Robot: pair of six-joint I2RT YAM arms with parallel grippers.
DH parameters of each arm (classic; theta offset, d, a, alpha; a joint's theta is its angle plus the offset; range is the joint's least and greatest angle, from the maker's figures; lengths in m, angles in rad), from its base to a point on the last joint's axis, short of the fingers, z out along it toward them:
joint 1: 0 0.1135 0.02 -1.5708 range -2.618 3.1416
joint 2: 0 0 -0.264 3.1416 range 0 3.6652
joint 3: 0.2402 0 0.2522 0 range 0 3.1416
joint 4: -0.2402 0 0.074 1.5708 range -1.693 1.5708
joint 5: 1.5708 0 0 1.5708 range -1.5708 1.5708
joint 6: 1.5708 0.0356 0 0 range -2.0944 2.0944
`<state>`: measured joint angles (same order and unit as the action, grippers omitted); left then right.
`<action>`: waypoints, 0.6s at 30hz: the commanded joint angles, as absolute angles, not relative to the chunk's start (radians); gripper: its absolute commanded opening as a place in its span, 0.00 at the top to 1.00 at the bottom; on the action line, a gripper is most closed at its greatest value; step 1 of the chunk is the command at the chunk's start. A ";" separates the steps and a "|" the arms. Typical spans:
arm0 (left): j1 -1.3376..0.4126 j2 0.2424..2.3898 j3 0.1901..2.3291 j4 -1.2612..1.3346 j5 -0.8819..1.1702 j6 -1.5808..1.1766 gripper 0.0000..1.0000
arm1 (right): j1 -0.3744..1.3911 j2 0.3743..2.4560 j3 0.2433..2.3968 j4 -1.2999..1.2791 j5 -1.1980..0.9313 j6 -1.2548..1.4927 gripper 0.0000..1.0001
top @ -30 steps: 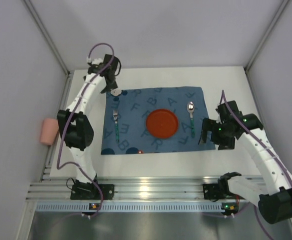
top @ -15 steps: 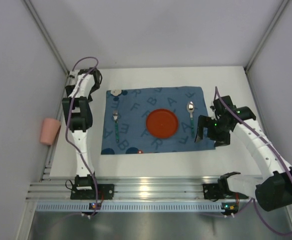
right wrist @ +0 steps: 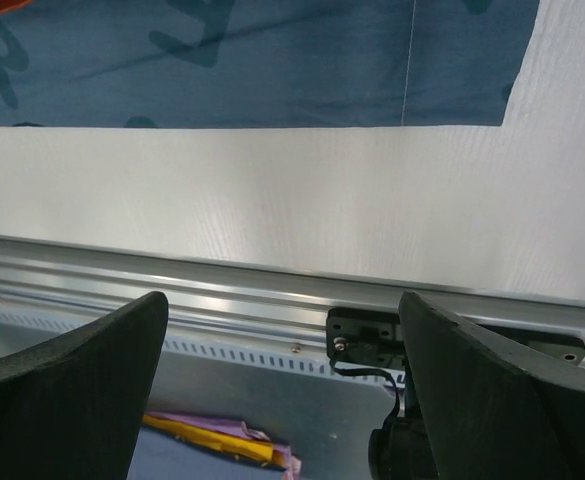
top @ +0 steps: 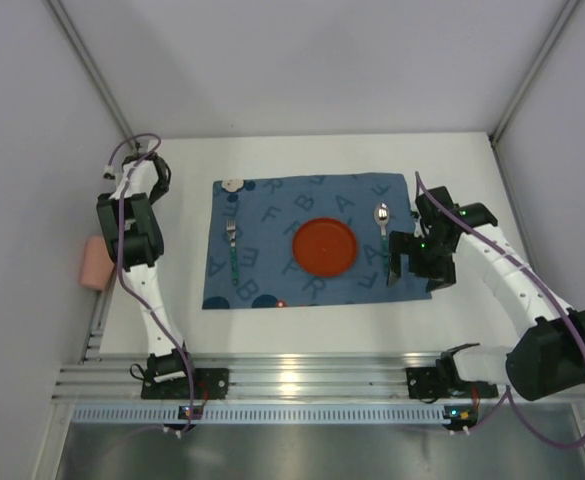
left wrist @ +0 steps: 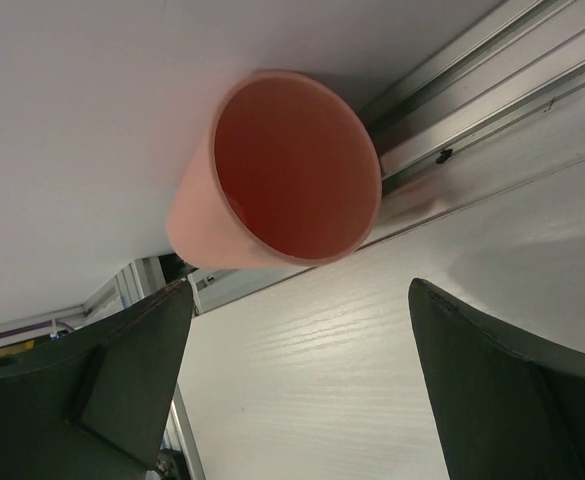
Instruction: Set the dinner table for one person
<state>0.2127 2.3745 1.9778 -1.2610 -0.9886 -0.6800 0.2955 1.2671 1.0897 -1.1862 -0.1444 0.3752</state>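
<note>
White matte dinner table (top: pixel 312 330), long axis left to right, left and right jaws spread apart, empty

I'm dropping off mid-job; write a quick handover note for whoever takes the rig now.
Left claw: open, empty, facing the pink cup.
Right claw: open, empty, over bare table near the placemat.
Done: plate mid-placemat, fork to its left, spoon to its right.
Left: cup lies on its side beyond the left rail; it likely needs fetching and standing by the plate.
</note>
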 commanded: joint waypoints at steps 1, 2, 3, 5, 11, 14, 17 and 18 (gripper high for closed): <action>0.218 2.290 1.996 -1.195 -1.028 -0.649 0.06 | 0.316 1.284 1.141 -1.175 -0.133 0.359 0.00; 0.227 2.290 2.005 -1.196 -1.031 -0.647 0.06 | 0.321 1.285 1.141 -1.177 -0.130 0.357 0.00; 0.232 2.295 2.019 -1.200 -1.037 -0.646 0.06 | 0.322 1.289 1.143 -1.175 -0.132 0.356 0.00; 0.244 2.298 2.034 -1.201 -1.037 -0.635 0.06 | 0.324 1.292 1.143 -1.174 -0.132 0.356 0.00; 0.285 2.289 2.014 -1.194 -1.032 -0.624 0.07 | 0.325 1.308 1.146 -1.166 -0.137 0.356 0.00; 0.302 2.275 1.990 -1.178 -1.035 -0.614 0.07 | 0.327 1.319 1.150 -1.160 -0.141 0.357 0.00; 0.327 2.264 1.962 -1.172 -1.032 -0.617 0.08 | 0.325 1.327 1.150 -1.157 -0.144 0.356 0.00; 0.331 2.260 1.945 -1.166 -1.029 -0.615 0.08 | 0.325 1.330 1.150 -1.157 -0.146 0.357 0.00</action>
<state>0.3077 2.3360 1.9697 -1.1946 -1.0004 -0.6250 0.3122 1.3224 1.0962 -1.1820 -0.1413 0.3664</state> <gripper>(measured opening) 0.920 0.996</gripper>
